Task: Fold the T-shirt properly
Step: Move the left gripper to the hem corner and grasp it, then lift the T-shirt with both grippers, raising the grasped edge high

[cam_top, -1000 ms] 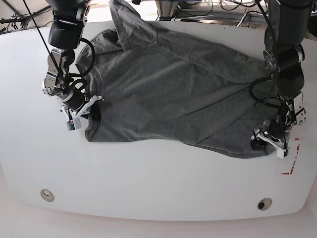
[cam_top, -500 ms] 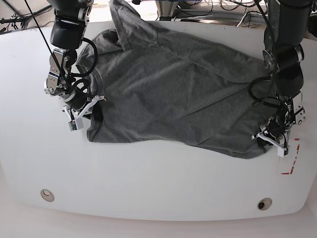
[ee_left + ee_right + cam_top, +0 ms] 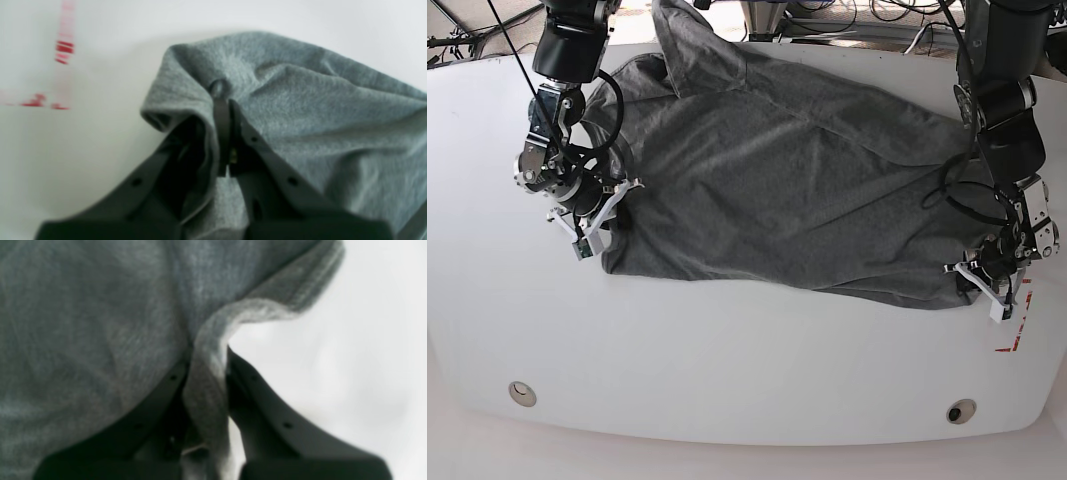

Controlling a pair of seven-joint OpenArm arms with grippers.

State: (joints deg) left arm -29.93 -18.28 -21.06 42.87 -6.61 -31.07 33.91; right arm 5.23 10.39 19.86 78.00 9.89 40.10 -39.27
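Observation:
The dark grey T-shirt (image 3: 777,180) lies spread over the white table (image 3: 747,370), with one part hanging past the far edge. My left gripper (image 3: 975,283) is at the shirt's near right corner. In the left wrist view it (image 3: 227,103) is shut on a fold of the shirt (image 3: 317,110), and cloth bunches around its fingers. My right gripper (image 3: 605,215) is at the shirt's near left corner. In the right wrist view it (image 3: 208,360) is shut on the hemmed edge of the shirt (image 3: 83,323).
Red tape marks (image 3: 1017,335) sit on the table just right of my left gripper, and they also show in the left wrist view as red marks (image 3: 63,50). Two round holes (image 3: 522,392) (image 3: 960,411) lie near the front edge. Cables (image 3: 867,20) run behind the table.
My left gripper has shut on the shirt's right corner. Both grippers have risen a little, drawing the shirt's near edge with them.

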